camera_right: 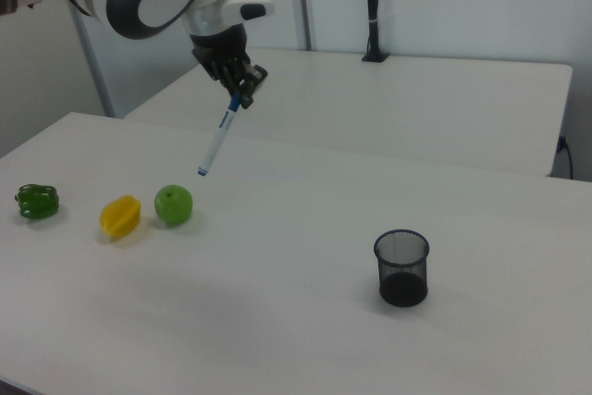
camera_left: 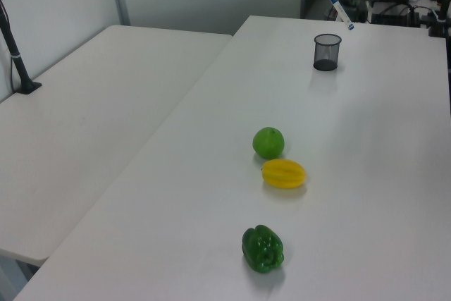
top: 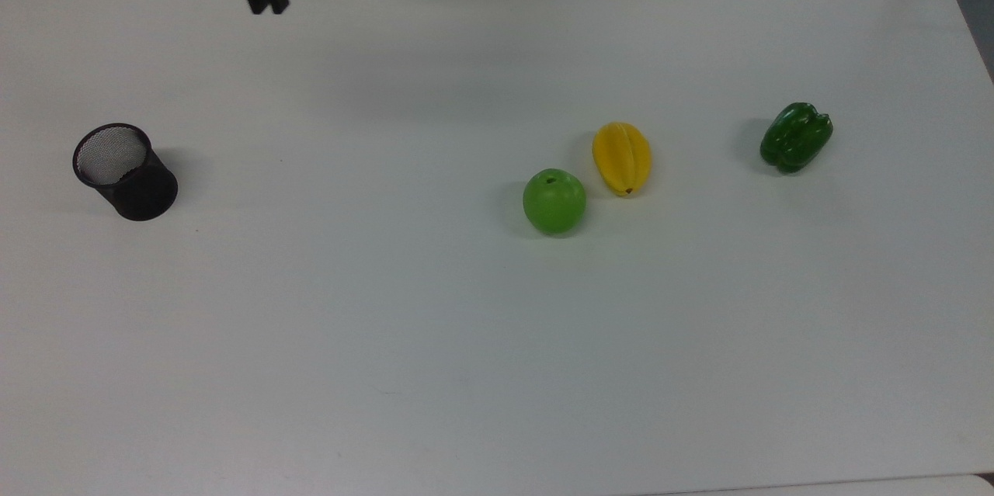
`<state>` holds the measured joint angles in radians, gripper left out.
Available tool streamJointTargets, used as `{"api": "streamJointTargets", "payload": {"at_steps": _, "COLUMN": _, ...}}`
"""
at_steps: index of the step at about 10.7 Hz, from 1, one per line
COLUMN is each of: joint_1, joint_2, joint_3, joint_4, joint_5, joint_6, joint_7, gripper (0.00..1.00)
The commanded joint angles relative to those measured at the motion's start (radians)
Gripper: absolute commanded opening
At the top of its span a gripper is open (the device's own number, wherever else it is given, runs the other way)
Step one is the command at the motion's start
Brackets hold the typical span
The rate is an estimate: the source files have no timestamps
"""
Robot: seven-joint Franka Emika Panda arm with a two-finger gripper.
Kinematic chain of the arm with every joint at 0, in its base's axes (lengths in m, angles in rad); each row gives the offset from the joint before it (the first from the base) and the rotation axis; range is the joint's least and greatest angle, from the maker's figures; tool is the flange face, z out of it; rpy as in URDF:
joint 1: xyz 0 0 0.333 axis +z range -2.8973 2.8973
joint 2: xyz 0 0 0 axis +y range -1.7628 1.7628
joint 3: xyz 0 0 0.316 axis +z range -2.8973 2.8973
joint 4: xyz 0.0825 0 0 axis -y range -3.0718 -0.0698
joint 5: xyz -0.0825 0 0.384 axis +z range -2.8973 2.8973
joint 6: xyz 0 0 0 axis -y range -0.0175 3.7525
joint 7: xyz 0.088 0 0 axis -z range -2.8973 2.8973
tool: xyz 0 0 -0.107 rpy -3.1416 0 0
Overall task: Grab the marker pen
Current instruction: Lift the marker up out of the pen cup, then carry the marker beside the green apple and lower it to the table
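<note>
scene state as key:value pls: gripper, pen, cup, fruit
gripper: shut on the marker pen, raised above the table
marker pen: held by its capped end, hanging tilted, in the air
mesh cup: upright, black, nothing inside, on the top view's left
green apple: on the table, next to the starfruit
starfruit: yellow, lying between the apple and the pepper
green pepper: lying apart, on the top view's right
</note>
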<state>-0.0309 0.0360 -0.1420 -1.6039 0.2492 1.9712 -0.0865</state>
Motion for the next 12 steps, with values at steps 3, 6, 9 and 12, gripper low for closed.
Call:
{"api": "streamJointTargets", "payload": {"at_steps": 3, "joint_1": 0.003, "joint_2": -0.031, "joint_3": 0.131, "joint_4": -0.128, "joint_5": -0.007, "joint_6": 0.023, "joint_7": 0.151, "gripper": 0.0}}
{"api": "streamJointTargets", "payload": {"at_steps": 6, "joint_1": 0.003, "joint_2": -0.028, "joint_3": 0.199, "joint_4": -0.221, "joint_5": -0.011, "joint_6": 0.104, "joint_7": 0.186, "gripper": 0.0}}
{"api": "streamJointTargets", "payload": {"at_steps": 9, "joint_1": 0.005, "joint_2": -0.024, "joint_3": 0.28, "joint_4": -0.368, "joint_5": -0.059, "joint_6": 0.246, "joint_7": 0.186, "gripper": 0.0}}
{"api": "streamJointTargets", "payload": {"at_steps": 12, "joint_1": 0.043, "joint_2": 0.025, "joint_3": 0.285, "joint_4": -0.402, "joint_5": -0.079, "joint_6": 0.288, "joint_7": 0.188, "gripper": 0.0}}
